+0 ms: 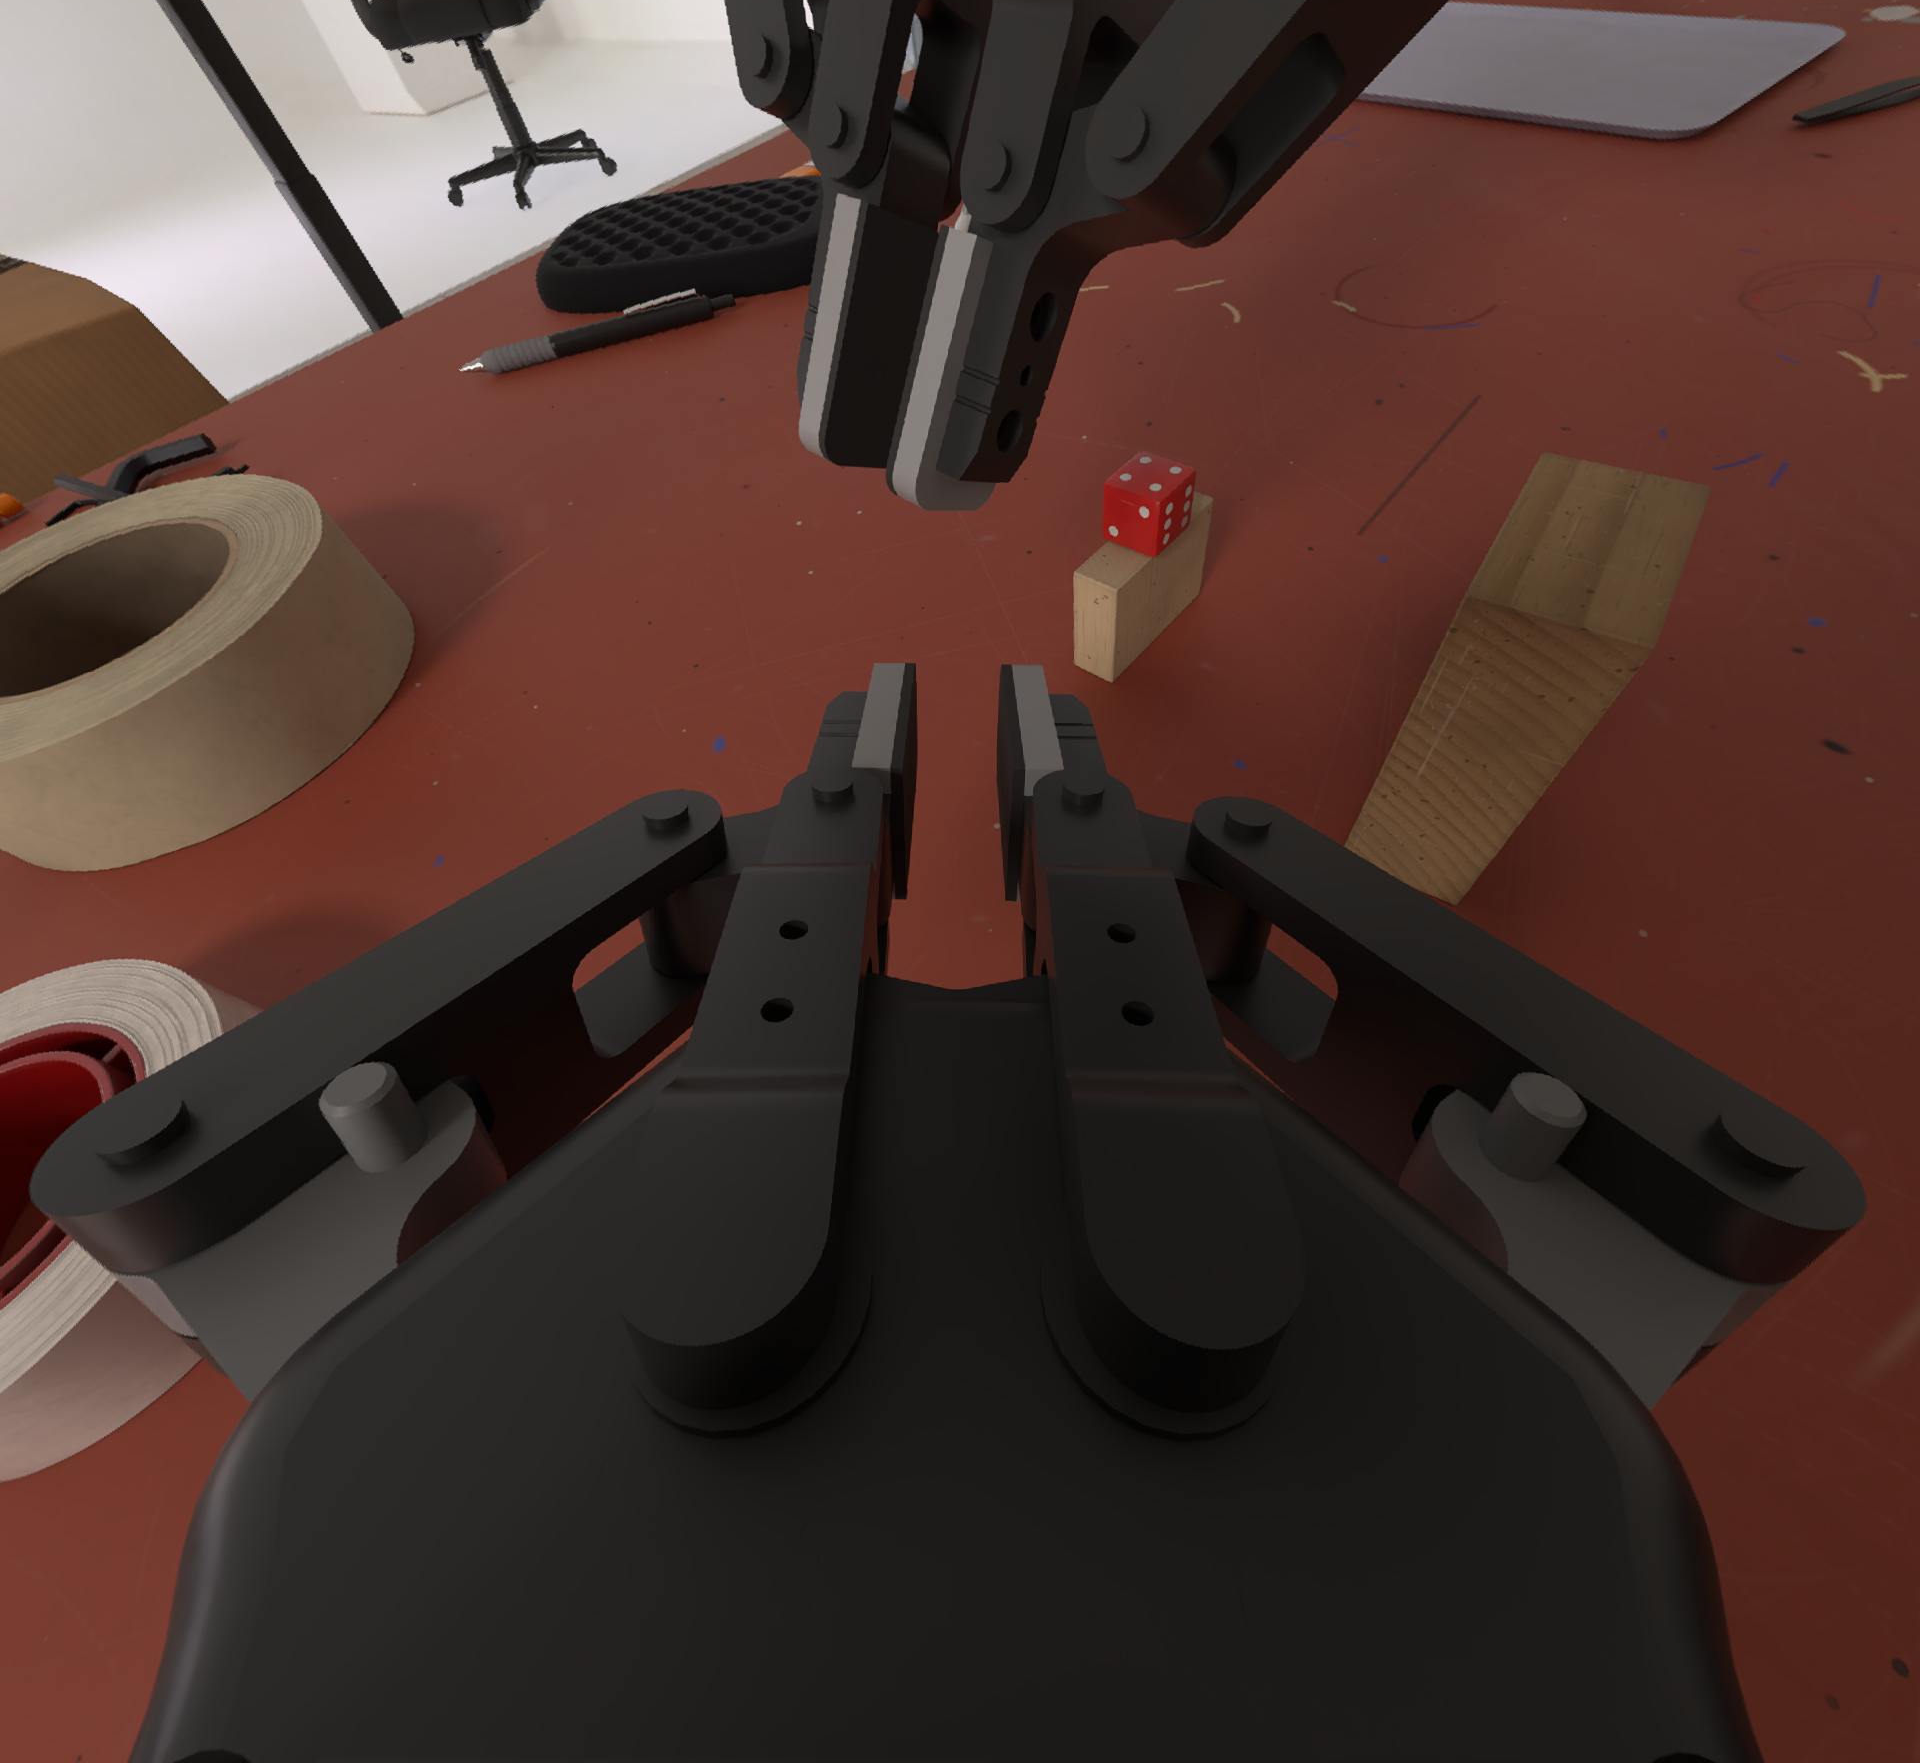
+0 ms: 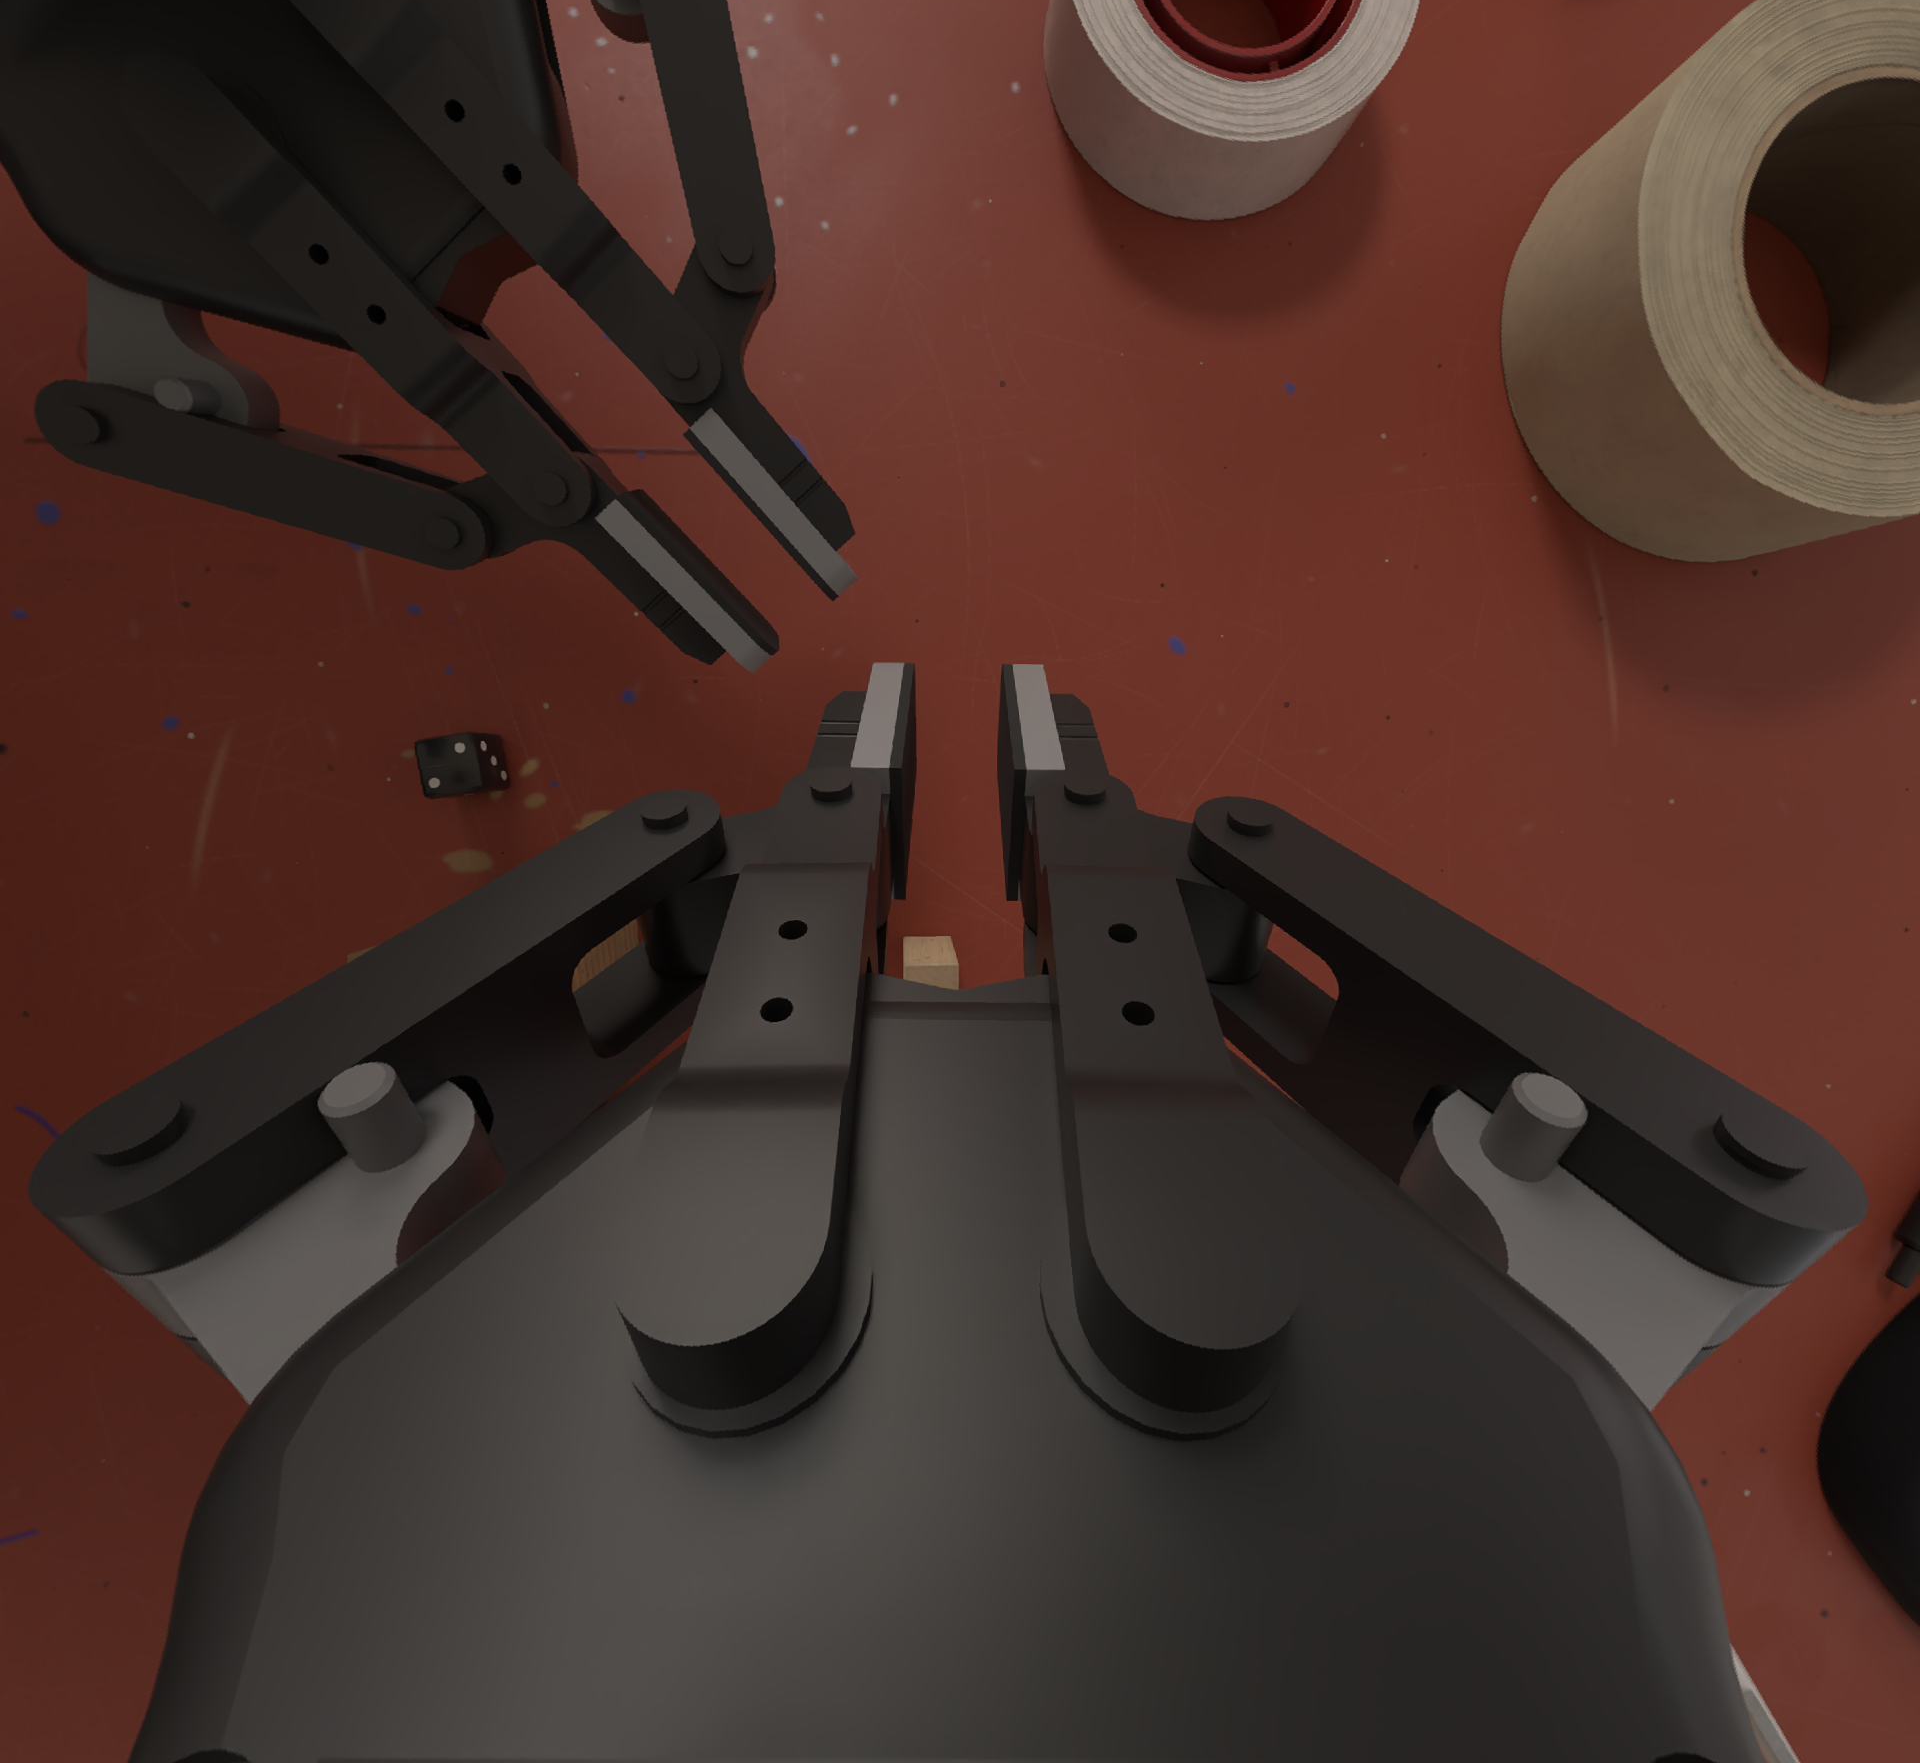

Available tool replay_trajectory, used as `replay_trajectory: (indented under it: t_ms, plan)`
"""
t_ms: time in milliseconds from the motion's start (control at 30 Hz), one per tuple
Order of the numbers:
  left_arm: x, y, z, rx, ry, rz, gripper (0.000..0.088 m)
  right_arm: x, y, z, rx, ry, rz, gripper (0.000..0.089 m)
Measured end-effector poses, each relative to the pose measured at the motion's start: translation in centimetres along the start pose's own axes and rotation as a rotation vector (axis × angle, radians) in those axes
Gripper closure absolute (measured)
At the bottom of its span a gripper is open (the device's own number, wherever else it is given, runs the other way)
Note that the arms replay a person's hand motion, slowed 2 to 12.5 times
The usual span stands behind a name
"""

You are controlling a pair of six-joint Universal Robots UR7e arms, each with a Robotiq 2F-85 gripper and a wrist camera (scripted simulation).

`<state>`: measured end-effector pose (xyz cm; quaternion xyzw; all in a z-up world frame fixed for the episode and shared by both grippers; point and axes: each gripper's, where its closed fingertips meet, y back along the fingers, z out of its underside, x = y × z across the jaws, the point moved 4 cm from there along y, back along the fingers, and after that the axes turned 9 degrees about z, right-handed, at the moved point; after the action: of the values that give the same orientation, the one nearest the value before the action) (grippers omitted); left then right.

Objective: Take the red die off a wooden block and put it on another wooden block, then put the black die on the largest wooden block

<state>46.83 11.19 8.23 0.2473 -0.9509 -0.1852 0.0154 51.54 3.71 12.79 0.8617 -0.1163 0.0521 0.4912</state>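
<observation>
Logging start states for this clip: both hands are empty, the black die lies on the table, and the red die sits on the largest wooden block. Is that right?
Not quite. In the left wrist view the red die sits on the small wooden block, not the largest wooden block, which is bare beside it. The rest holds: the left hand and right hand are empty, and the right wrist view shows the black die on the table.

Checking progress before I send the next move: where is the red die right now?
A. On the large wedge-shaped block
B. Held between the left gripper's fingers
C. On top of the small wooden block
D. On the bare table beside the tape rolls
C: in the left wrist view the red die sits on top of the small wooden block, with neither gripper touching it.
</observation>
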Motion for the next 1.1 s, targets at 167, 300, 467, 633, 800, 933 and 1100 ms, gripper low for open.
replay_trajectory:
  t_ms: [167,300,467,633,800,933,1100]
  plan:
    - [0.03,-0.04,0.03,-0.003,-0.002,0.001,0.0741,-0.02,-0.12,-0.03,-0.002,0.001,-0.003,0.0748]
    - [0.04,-0.06,0.06,-0.005,-0.003,0.002,0.0742,-0.05,-0.22,0.01,-0.007,0.005,-0.004,0.0747]
    - [0.07,-0.08,0.07,-0.007,-0.005,0.003,0.0744,-0.10,-0.32,0.00,-0.007,0.005,-0.008,0.0747]
    - [0.08,-0.09,0.07,-0.009,-0.007,0.003,0.0746,-0.20,-0.42,-0.07,-0.002,0.005,-0.017,0.0683]
    - [0.09,-0.10,0.08,-0.010,-0.007,0.004,0.0746,-0.21,-0.48,-0.14,-0.001,0.005,-0.019,0.0608]
    - [0.09,-0.11,0.08,-0.011,-0.007,0.005,0.0747,-0.21,-0.51,-0.18,-0.002,0.004,-0.023,0.0569]
    - [0.09,-0.10,0.07,-0.011,-0.009,0.005,0.0747,-0.22,-0.57,-0.17,-0.005,-0.001,-0.031,0.0567]
